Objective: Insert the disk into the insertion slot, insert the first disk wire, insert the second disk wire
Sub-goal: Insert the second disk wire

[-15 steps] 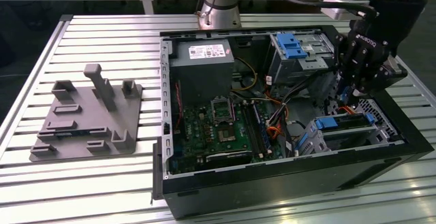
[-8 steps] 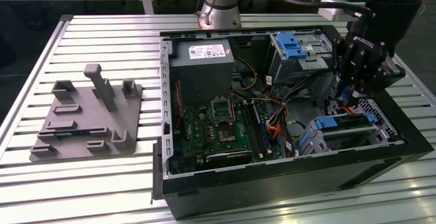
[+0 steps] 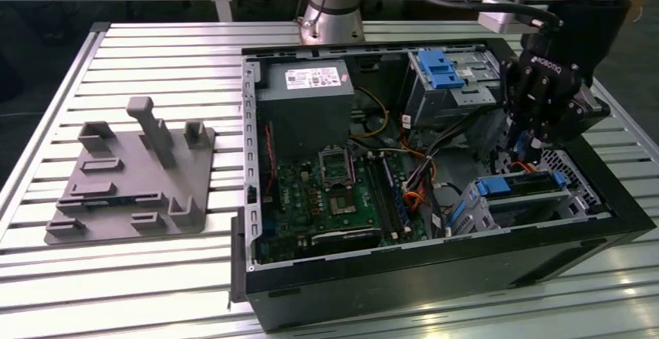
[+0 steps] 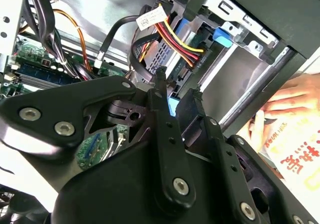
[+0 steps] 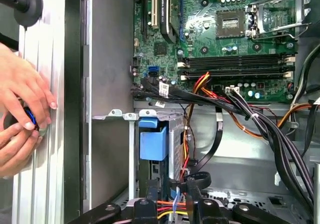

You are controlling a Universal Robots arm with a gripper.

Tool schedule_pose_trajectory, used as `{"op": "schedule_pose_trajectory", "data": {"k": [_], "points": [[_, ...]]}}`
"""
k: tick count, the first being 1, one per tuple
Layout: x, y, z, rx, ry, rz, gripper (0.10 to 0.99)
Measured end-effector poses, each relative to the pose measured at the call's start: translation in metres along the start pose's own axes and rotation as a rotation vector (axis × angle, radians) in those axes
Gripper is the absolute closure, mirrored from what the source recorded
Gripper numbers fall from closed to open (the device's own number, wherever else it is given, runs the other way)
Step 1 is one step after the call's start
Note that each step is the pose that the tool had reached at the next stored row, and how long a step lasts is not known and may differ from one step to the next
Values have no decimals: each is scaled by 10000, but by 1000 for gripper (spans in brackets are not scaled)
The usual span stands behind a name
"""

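Observation:
The disk [image 3: 511, 185], with its blue bracket [image 5: 153, 143], sits inside the insertion slot [image 3: 576, 200], a grey metal cage at the case's near corner on the exterior view's right. My gripper [image 3: 530, 152] hangs just above the disk's rear end. In both wrist views its black fingers [image 4: 161, 92] stand close together around a small blue piece [image 4: 173, 106] on a bundle of red, yellow and orange wires [image 5: 167, 207]. More red and yellow wires [image 4: 180, 42] run to the disk's rear edge. A black cable [image 5: 216, 134] loops beside the cage.
The open computer case [image 3: 309, 293] lies on a slatted metal table [image 3: 154, 45]; its motherboard [image 5: 235, 29] is exposed. A taller cage with a blue latch [image 3: 443, 69] stands behind. A person's hands [image 5: 20, 109] rest on the table outside the case wall. A grey fixture plate [image 3: 134, 177] lies at the exterior view's left.

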State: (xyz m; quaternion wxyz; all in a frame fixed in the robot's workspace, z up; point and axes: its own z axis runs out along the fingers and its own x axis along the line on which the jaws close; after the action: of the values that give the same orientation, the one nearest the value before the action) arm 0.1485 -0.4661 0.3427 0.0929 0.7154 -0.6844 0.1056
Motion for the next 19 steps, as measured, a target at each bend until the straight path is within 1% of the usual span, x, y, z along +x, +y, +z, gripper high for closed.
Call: {"op": "schedule_pose_trajectory", "data": {"k": [5,11,12,13,14,17,18,19], "points": [[-35,-1,9,3,193,-41,729],[-63,7,24,4,296,-64,729],[-63,7,24,4,333,-65,729],[-63,7,24,2,387,-68,729],[-63,8,23,1,408,-71,729],[-65,8,23,3,412,-77,729],[-68,8,21,4,429,-84,729],[-72,8,21,5,481,-94,729]]}}
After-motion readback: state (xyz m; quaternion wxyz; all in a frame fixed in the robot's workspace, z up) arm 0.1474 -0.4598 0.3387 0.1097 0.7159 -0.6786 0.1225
